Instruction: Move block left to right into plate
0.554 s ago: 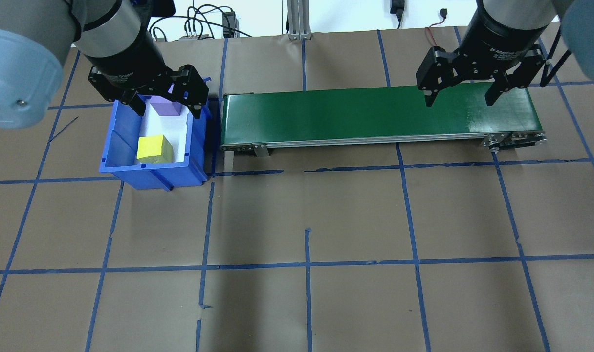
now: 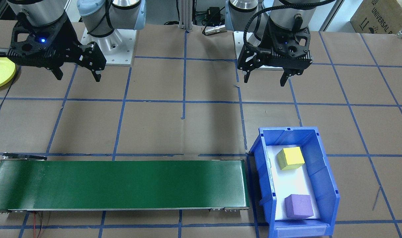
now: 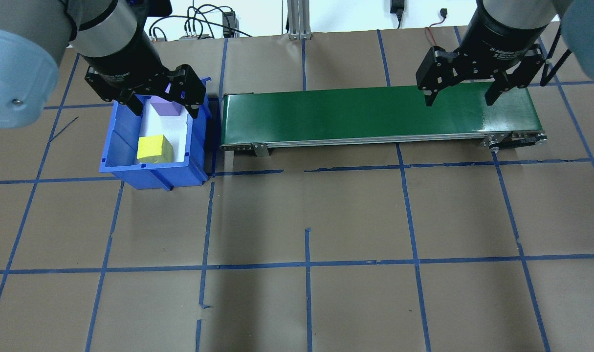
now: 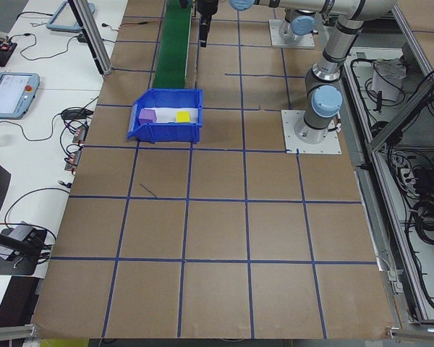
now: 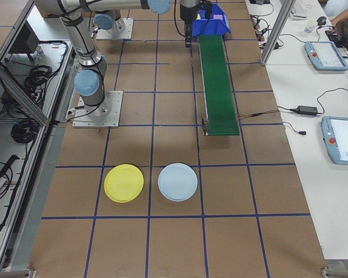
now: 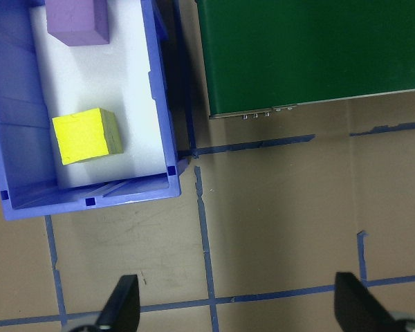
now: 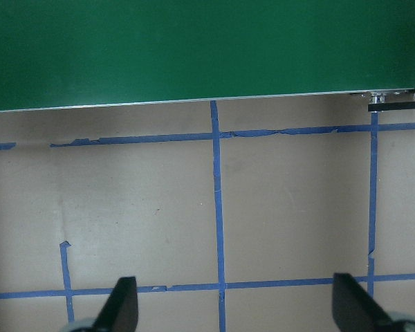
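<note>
Left gripper [image 3: 164, 108] spread wide, empty, hanging above the table by the bin's near right corner, touching nothing. Right gripper [image 3: 459, 100] likewise wide and empty, above the table in front of the belt's [image 3: 355, 115] right half. Counted: two blocks, two plates, one bin, one belt. In the bin: yellow block [image 3: 153, 148] and purple block [image 3: 165, 106], well apart on a white liner. Yellow plate [image 5: 123, 183] bare, beside a pale blue plate [image 5: 177, 182], beyond the belt's right end.
</note>
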